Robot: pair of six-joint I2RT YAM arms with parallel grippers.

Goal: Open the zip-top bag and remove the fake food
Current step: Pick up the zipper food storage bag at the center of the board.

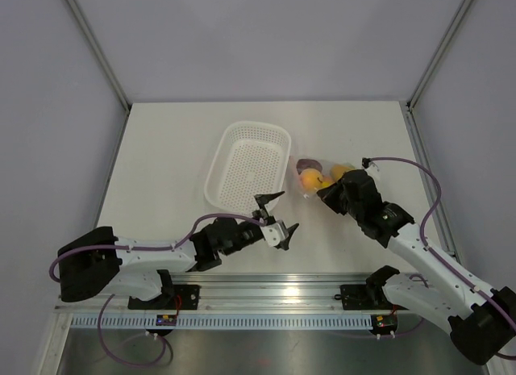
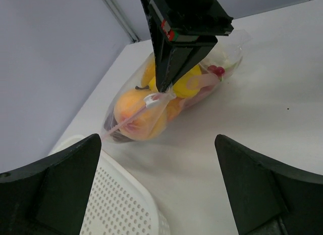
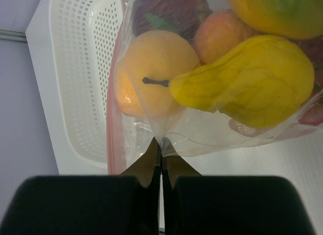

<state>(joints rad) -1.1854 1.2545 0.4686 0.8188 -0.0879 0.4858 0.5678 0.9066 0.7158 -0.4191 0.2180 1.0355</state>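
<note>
Right gripper [image 3: 161, 142] jaws pinching zip-top bag [image 3: 202, 136] edge, fake food [image 3: 252, 78] inside, left gripper [image 1: 278, 213] jaws wide, white basket [image 1: 214, 181] alongside

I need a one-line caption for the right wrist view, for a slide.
Right gripper shut on the edge of the zip-top bag, fake food inside, white basket beside it.

light: bright, even | shadows: faint, soft | focus: left claw [image 2: 156, 139] blurred | sheen: zip-top bag [image 3: 222, 136]
</note>
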